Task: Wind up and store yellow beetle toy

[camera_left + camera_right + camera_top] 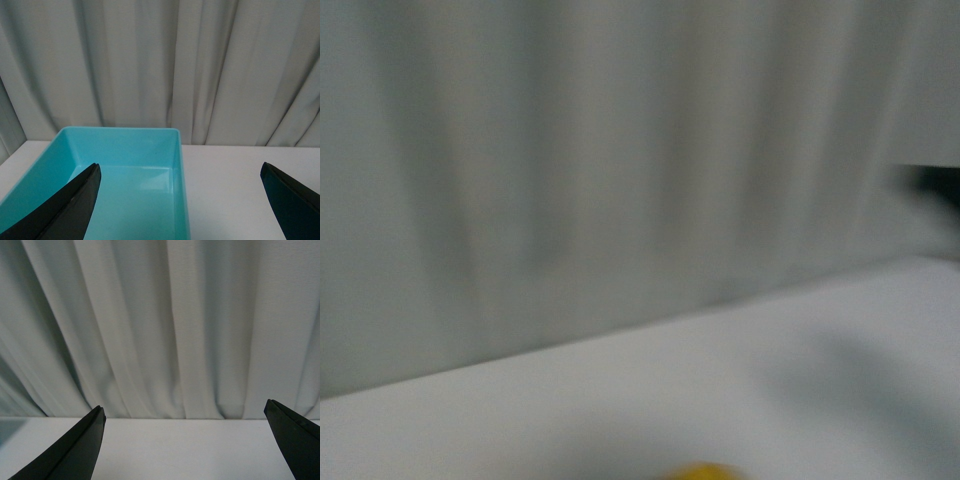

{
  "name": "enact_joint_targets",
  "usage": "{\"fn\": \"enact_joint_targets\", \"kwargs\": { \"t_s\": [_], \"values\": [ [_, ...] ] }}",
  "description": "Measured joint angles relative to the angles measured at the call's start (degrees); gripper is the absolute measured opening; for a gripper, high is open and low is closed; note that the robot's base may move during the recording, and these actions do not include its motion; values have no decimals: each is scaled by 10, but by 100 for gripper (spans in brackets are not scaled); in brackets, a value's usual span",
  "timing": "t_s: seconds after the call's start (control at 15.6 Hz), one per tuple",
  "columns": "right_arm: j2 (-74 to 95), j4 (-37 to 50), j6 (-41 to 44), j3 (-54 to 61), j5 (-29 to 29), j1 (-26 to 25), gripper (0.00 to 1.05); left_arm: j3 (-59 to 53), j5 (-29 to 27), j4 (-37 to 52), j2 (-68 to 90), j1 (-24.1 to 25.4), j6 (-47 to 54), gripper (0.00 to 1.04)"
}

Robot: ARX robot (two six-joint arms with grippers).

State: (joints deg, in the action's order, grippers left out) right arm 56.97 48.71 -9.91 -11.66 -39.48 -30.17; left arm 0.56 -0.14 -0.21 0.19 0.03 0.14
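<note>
The front view is badly smeared; the yellow beetle toy (705,472) shows only as a yellow sliver at the near edge of the white table (620,400), a little right of centre; its heading cannot be read, so a grasp planned from here could catch the glossy rounded body off-centre and squirt it away or set it rolling; the left gripper (179,167) is spread wide with nothing between its fingers, facing the turquoise bin (125,146); the right gripper (184,406) is likewise spread and empty, facing the curtain (150,330); neither wrist camera sees the toy, so either arm would reach blind; once wound, a loose hold could let it run off before binning.
</note>
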Motion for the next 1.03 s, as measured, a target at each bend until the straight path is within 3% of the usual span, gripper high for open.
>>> {"fn": "enact_joint_targets", "kwargs": {
  "t_s": [0.13,0.32,0.51,0.64,0.77,0.83,0.9,1.03],
  "values": [
    [76,-26,40,-61,-13,-18,98,0,1,0,0,0,0,98],
    [169,-162,160,-196,-61,23,98,0,1,0,0,0,0,98],
    [283,-353,376,-323,-107,99,98,0,1,0,0,0,0,98],
    [365,-540,570,-409,-124,131,98,0,1,0,0,0,0,98],
    [440,-719,777,-493,-97,157,98,0,1,0,0,0,0,98],
    [495,-825,947,-553,-47,186,98,0,1,0,0,0,0,98],
    [537,-906,1061,-585,26,243,98,0,1,0,0,0,0,98],
    [560,-931,1080,-585,66,274,98,0,1,0,0,0,0,98]
  ]
}}
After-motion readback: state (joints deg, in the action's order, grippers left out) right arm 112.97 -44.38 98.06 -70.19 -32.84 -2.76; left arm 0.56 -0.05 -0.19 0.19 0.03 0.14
